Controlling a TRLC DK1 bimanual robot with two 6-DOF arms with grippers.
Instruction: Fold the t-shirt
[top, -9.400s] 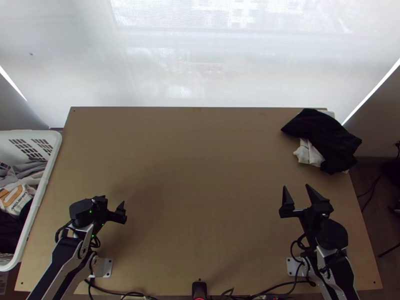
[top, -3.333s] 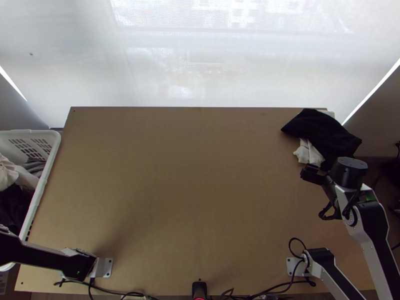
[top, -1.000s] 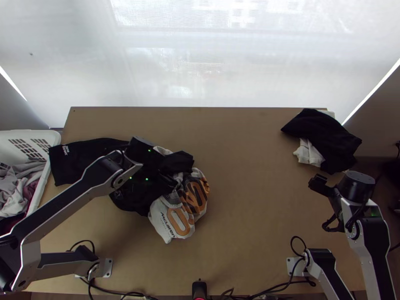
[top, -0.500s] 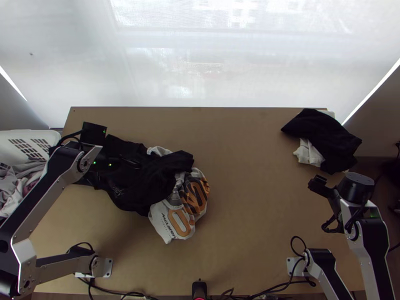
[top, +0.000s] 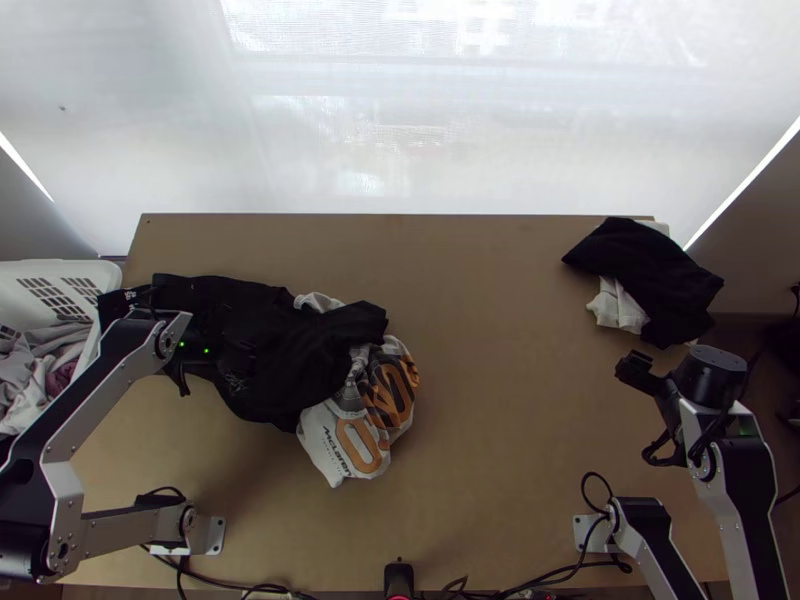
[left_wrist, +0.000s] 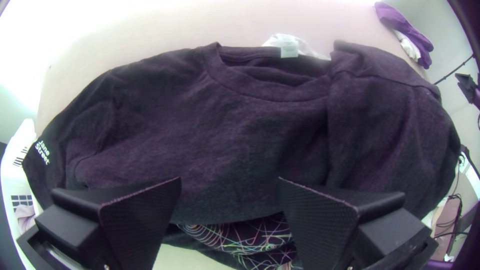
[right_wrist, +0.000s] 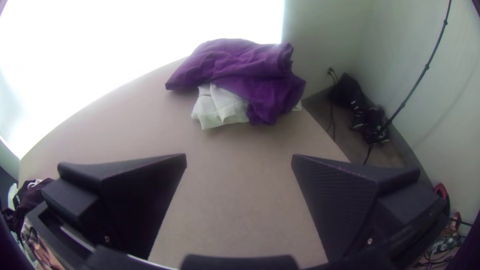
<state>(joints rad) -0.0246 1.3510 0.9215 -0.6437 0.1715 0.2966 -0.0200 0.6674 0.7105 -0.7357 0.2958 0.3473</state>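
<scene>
Change: about three seconds ago the table (top: 480, 480) had no garment on its left half; now a black t-shirt (left_wrist: 240, 130) lies there, with a white shirt with orange print (top: 358, 445) bunched partly beneath it. Over the last second my left gripper (left_wrist: 230, 178) has moved from the heap's middle to its basket side.

Meaning: the unloading looks done and the folding not begun. I judge the black one to be my t-shirt. It lies rumpled, roughly spread on the basket side and doubled over itself at the other. Collar (left_wrist: 270, 92) faces the window side; the lettered sleeve (left_wrist: 42, 150) reaches the table edge by the laundry basket (top: 92, 268). Part of a coloured line print (left_wrist: 240, 240) shows below a fold. The white shirt probably needs parting from it first, or both may drag together.

Pose: left arm (top: 85, 385) stretches from its base over the table's left edge, bent at the elbow, wrist above the shirt's basket-side half. Fingers spread wide, no cloth between them; next I'd want a pinch near a shoulder or hem.

Right arm (top: 735, 470) keeps its place over this last second, wrist near the right edge. Its right gripper (right_wrist: 239, 156) is wide apart and empty, facing the folded pile: dark garment (top: 650, 270) over white cloth (top: 618, 305).
</scene>
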